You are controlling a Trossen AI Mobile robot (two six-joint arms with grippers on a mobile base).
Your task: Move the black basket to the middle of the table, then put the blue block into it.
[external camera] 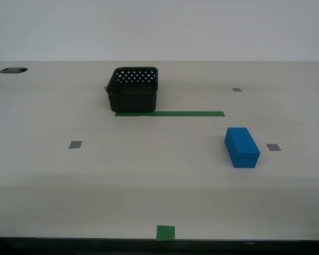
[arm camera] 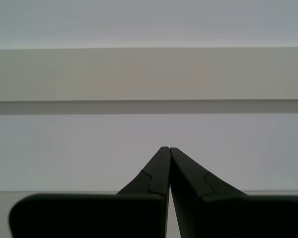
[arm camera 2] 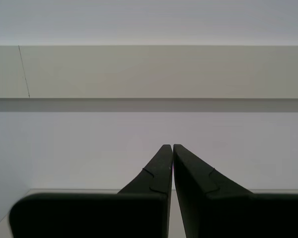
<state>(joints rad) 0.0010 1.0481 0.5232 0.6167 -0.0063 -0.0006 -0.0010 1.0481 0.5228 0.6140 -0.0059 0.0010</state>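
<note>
You are at the very start: nothing is gripped. On the table [external camera: 37,175], the black basket [external camera: 133,89] sits far back, towards the exterior view's left, touching the green tape strip [external camera: 170,113]; the blue block [external camera: 242,147] lies nearer, to the right. My first gripper [arm camera: 169,148] and my second gripper [arm camera 2: 172,146] have their jaws pressed together, aimed at a wall. You next need one parted and brought to the basket's rim.

This looks like a lab test bench rather than a home: a wide off-white table [external camera: 37,180] stands against a bare pale wall [external camera: 202,26]. Its top carries a green tape strip [external camera: 170,113], small grey squares [external camera: 75,144] and 1 green square mark [external camera: 166,232] at the near edge, like position markers.
</note>
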